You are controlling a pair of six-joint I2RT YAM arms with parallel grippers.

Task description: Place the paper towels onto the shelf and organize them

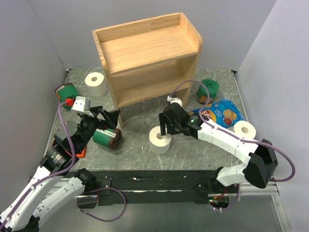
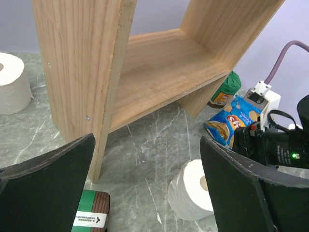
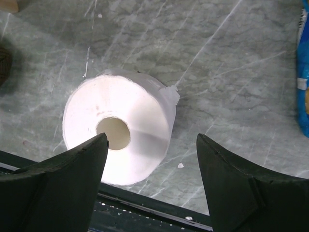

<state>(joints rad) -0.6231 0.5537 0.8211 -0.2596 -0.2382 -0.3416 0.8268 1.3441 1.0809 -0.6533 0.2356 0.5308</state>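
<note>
The middle roll stands on end just below the centre of the overhead frame. It is a soft white cylinder with a round hollow core facing up and a loose tab of sheet sticking out at its upper right edge. The right pincer hangs over it with its dark wedge-shaped fingers spread wide, one above the roll's top and the other off to its right, gripping nothing.

A second roll sits upright at the upper left, close beside the shelf's left wall. A third roll stands at the right, just beside the right arm.

The shelf fills the upper middle. It is pale unfinished wood with visible grain, two flat tiers, raised rims on top and an open front.

A bare stretch of the veined grey-green counter runs from the middle roll to the shelf's front. The counter's near edge meets a black rail close below the roll.

The left pincer, at the left of the overhead frame, is fully spread and holds nothing. A green package with a brown end lies just below it. A glossy blue snack bag lies flat at the right, between the shelf's right foot and the third roll.
</note>
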